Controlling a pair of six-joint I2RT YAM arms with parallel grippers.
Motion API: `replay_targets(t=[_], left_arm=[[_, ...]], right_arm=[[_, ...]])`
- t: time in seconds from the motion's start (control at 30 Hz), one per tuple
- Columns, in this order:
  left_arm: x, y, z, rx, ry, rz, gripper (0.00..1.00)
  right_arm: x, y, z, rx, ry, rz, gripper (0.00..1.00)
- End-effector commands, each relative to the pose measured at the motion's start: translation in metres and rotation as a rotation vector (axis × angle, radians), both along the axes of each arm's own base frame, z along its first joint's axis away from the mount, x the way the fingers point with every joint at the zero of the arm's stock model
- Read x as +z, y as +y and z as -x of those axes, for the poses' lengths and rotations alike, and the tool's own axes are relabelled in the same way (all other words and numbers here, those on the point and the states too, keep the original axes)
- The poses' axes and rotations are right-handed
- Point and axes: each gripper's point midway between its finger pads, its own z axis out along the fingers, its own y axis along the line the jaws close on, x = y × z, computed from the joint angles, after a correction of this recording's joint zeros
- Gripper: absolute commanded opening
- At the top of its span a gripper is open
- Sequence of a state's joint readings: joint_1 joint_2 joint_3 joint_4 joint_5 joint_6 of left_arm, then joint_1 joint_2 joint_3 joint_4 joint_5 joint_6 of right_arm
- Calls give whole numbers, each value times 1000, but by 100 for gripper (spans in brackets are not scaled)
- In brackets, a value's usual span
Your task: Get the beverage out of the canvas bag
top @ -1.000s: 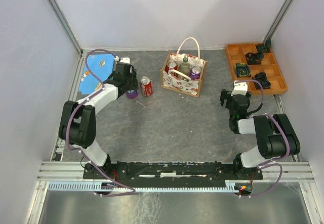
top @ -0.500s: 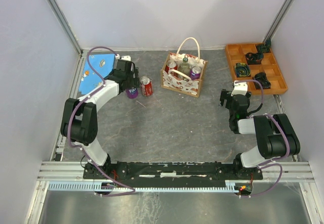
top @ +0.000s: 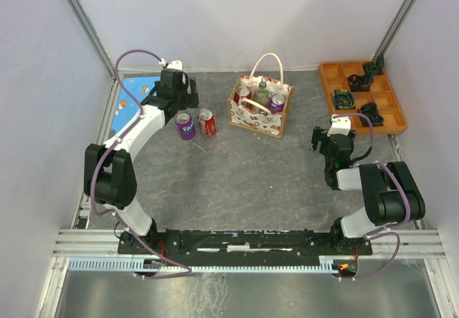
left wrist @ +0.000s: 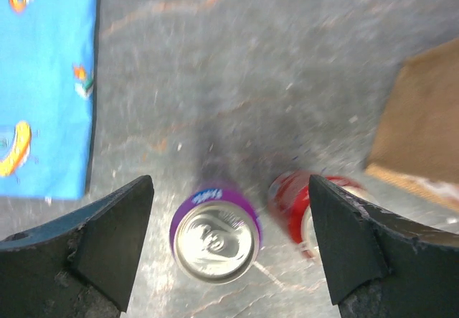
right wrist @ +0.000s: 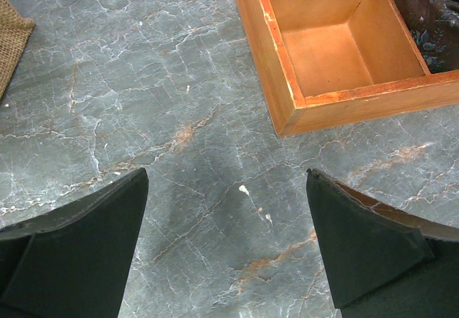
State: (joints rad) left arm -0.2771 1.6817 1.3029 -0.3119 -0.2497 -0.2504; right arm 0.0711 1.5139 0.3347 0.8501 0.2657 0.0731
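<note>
Left claw [left wrist: 229,189] spread wide, clear of upright purple can [left wrist: 215,239] beside red can [left wrist: 297,207]; purple can's label partly readable.

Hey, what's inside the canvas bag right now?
Standing in the canvas bag: a red can, a bottle and a purple can. Only their tops show; the fabric walls hide their lower parts and the bag's floor.

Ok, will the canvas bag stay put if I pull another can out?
Probably not firmly: the canvas bag looks like soft fabric, so its walls may drag upward. The bottle and cans inside likely weigh it down. Its upright handle could snag.
</note>
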Motion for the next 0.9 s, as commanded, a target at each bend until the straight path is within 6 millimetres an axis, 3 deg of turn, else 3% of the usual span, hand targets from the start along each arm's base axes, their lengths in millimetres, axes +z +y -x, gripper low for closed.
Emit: replay_targets(t=[0.0, 0.1, 0.2, 0.3, 0.4, 0.47, 0.67, 0.87], left_arm=[[118, -39, -24, -183, -270, 30, 94], [147, -80, -28, -333, -329, 32, 93], [159, -124, -30, -470, -351, 45, 92], [156, -168, -28, -602, -356, 26, 90], [142, -214, -21, -735, -342, 2, 90], [128, -235, -23, -783, -320, -12, 90], [87, -264, -35, -833, -235, -40, 87], [69, -269, -44, -815, -206, -66, 88]], right_arm=[[16, 2, -12, 11, -49, 7, 99], [16, 1, -12, 10, -49, 7, 99], [15, 2, -11, 11, -48, 8, 99], [16, 2, -12, 11, -50, 7, 99], [16, 1, -12, 10, -50, 7, 99], [16, 2, -12, 11, -49, 8, 99], [16, 2, -12, 11, -49, 7, 99], [16, 2, -12, 10, -49, 7, 99]])
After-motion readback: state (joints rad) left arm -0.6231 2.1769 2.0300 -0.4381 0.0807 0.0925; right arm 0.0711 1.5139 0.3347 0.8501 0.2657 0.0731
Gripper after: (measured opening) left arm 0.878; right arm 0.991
